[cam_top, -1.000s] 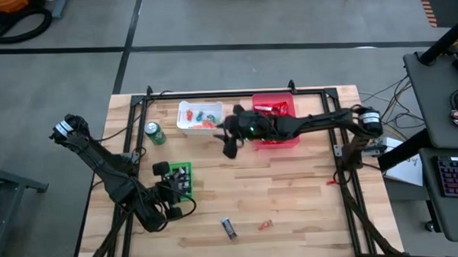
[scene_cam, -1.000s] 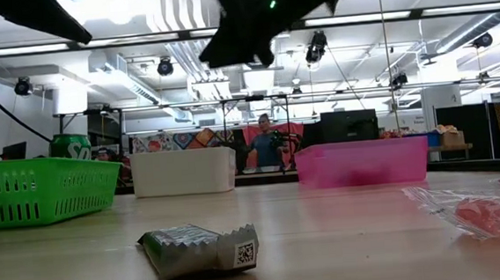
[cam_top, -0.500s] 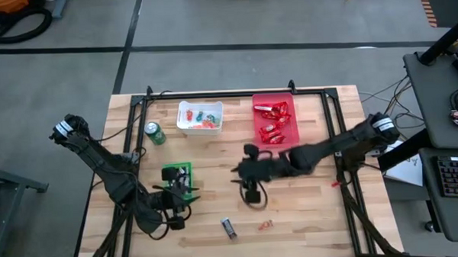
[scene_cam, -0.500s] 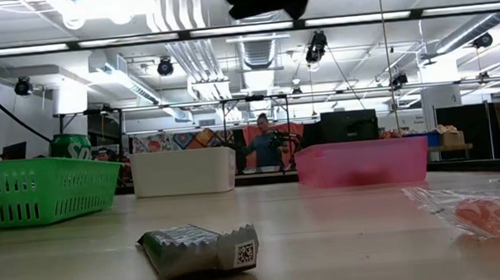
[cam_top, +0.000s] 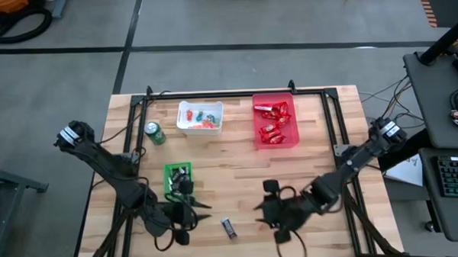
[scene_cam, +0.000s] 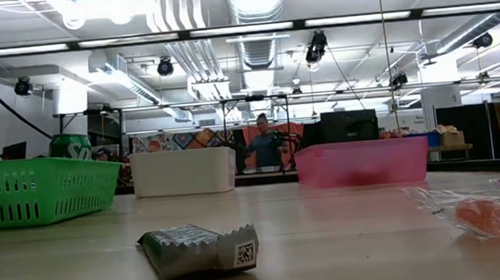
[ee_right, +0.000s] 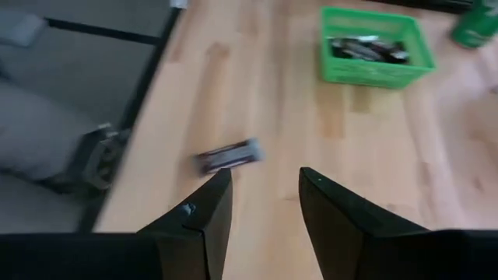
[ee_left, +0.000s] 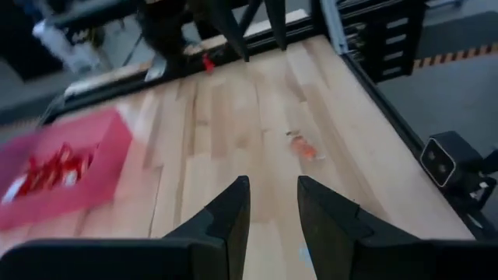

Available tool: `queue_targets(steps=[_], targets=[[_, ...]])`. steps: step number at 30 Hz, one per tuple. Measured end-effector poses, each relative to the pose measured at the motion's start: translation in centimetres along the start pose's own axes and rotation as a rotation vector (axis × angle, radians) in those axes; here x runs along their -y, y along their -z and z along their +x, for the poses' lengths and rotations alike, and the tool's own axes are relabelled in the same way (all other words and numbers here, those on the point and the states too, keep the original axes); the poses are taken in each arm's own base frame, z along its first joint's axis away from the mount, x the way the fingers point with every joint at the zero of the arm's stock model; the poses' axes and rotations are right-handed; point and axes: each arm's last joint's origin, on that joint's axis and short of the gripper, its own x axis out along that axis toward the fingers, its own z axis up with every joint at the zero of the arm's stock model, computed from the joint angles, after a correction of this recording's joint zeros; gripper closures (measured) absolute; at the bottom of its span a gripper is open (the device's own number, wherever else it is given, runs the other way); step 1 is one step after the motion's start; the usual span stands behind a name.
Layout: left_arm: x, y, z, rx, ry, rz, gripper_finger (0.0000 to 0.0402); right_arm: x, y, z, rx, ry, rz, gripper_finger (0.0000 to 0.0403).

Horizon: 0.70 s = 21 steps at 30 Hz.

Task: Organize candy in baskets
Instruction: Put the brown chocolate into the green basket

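Observation:
A silver-wrapped mini bar [cam_top: 229, 228] lies flat near the table's near edge, also seen in the low view [scene_cam: 200, 249] and the right wrist view [ee_right: 227, 155]. An orange piece in clear wrap [scene_cam: 484, 212] lies to its right, also in the left wrist view [ee_left: 303, 148]. My right gripper [cam_top: 260, 210] hovers open just right of the bar, fingers pointing at it [ee_right: 264, 202]. My left gripper [cam_top: 197, 207] hovers open left of the bar, near the green basket [cam_top: 177, 180], which holds dark bars [ee_right: 366, 48]. The white basket [cam_top: 200, 116] and the red basket [cam_top: 275, 123] hold sweets.
A green drink can [cam_top: 154, 133] stands left of the white basket. Black frame rails run along the table's edges [cam_top: 340, 151]. Bare wood lies between the far baskets and the two grippers. A person stands far behind the table in the low view [scene_cam: 263, 143].
My right gripper has swung from beside the red and white baskets at the far side across the table to the near edge, ending right of the silver bar and leaving the low view. My left gripper has moved from beside the green basket toward the near edge.

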Motion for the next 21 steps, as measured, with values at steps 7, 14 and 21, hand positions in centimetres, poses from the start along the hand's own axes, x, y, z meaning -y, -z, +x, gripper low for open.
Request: queue_targets(steps=[7,14,21], targets=[[1.5,0.4,2.9,0.058,0.102,0.112,0.0308,-2.8,0.8,-1.7,0.034,-0.012,-0.036,0.0265],[1.3,1.3,5.5,0.022,0.378,0.122,0.0308,-3.8,1.8,-3.2,0.086,0.011,-0.048,0.0262],[1.3,3.3,8.1,-0.045,0.375,0.176,0.0308,-3.3,4.1,-3.4,0.185,0.0,-0.028,0.0261]])
